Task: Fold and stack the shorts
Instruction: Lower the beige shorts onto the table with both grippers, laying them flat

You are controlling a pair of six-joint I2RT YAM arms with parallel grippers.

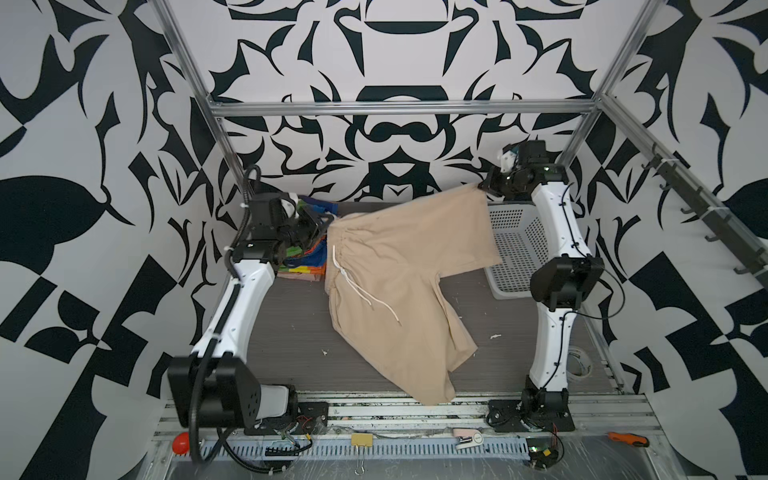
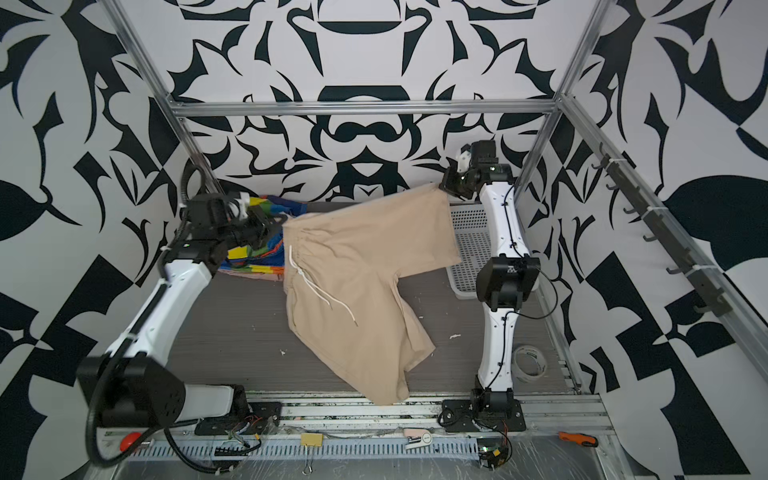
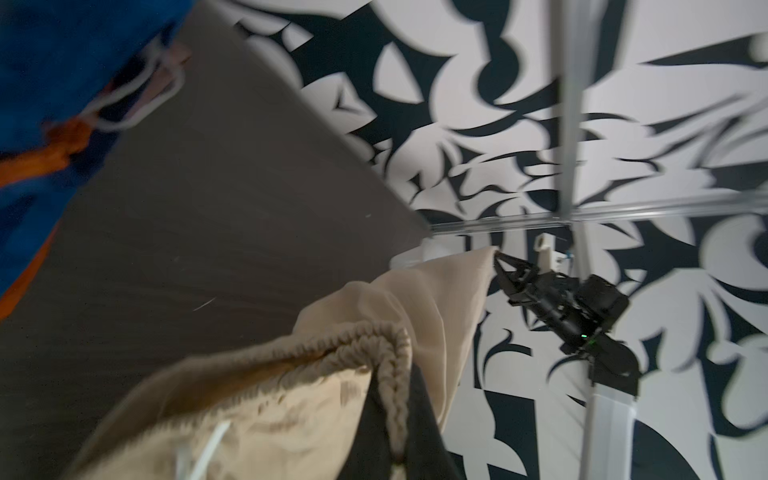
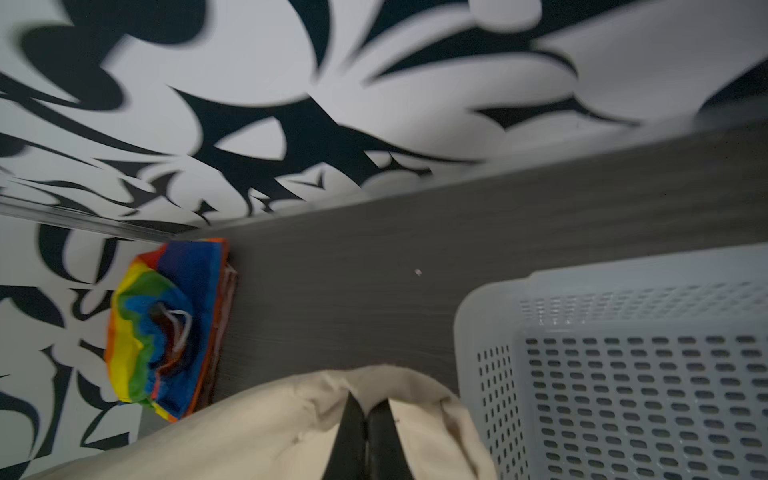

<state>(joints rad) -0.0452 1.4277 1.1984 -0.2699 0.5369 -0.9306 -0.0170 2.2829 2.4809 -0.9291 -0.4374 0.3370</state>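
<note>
Beige shorts [image 1: 399, 291] stretch over the table [image 1: 282, 332], left claw [image 1: 323, 227] clamped on their waistband at 9 o'clock, right claw [image 1: 483, 188] pinching a leg hem at 1 o'clock; rainbow shorts [image 4: 166, 324] lie at 10 o'clock, basket [image 1: 519, 249] at 3 o'clock

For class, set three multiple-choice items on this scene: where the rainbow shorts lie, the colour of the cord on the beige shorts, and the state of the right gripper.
1. Where do the rainbow shorts lie?
A. at the back of the table, by the left gripper
B. in the basket
C. under the table

2. What colour is the cord on the beige shorts?
A. black
B. red
C. white

3. How is the right gripper?
A. open above the table
B. shut on a leg corner of the beige shorts
C. shut on nothing

Answers: 1 A, they rest on the table, outside the basket; 2 C, it trails white over the cloth; 3 B, its fingers pinch that corner.
</note>
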